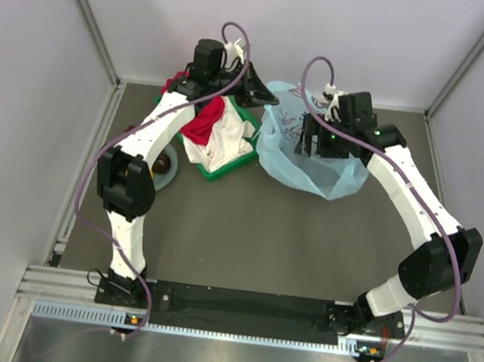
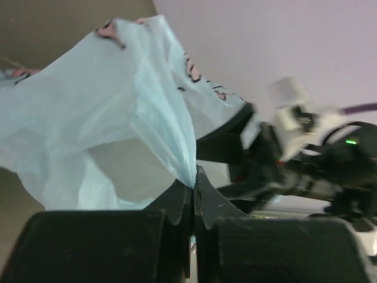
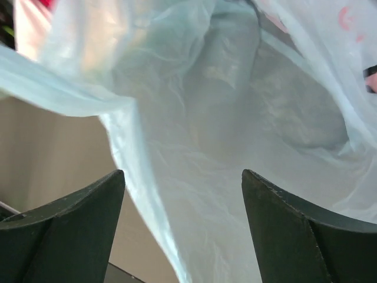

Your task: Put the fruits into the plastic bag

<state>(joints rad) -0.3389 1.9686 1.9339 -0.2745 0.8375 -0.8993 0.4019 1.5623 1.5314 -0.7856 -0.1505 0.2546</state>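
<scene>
The light-blue plastic bag [image 1: 308,164] lies at the back centre of the table, its mouth lifted. My left gripper [image 1: 268,101] is shut on the bag's left edge; in the left wrist view the jaws [image 2: 194,178] pinch a fold of the film [image 2: 118,106]. My right gripper [image 1: 315,148] hovers open over the bag; in the right wrist view its open jaws [image 3: 183,177] frame the bag's film [image 3: 235,135] without holding it. One dark round fruit [image 1: 162,169] sits on the grey-green plate [image 1: 169,181] under the left arm. The other fruits are hidden.
A green tray [image 1: 225,172] with red and white cloths [image 1: 215,134] stands just left of the bag, under the left arm. Grey walls close off the back and both sides. The right arm's wrist [image 2: 306,159] shows close behind the bag in the left wrist view.
</scene>
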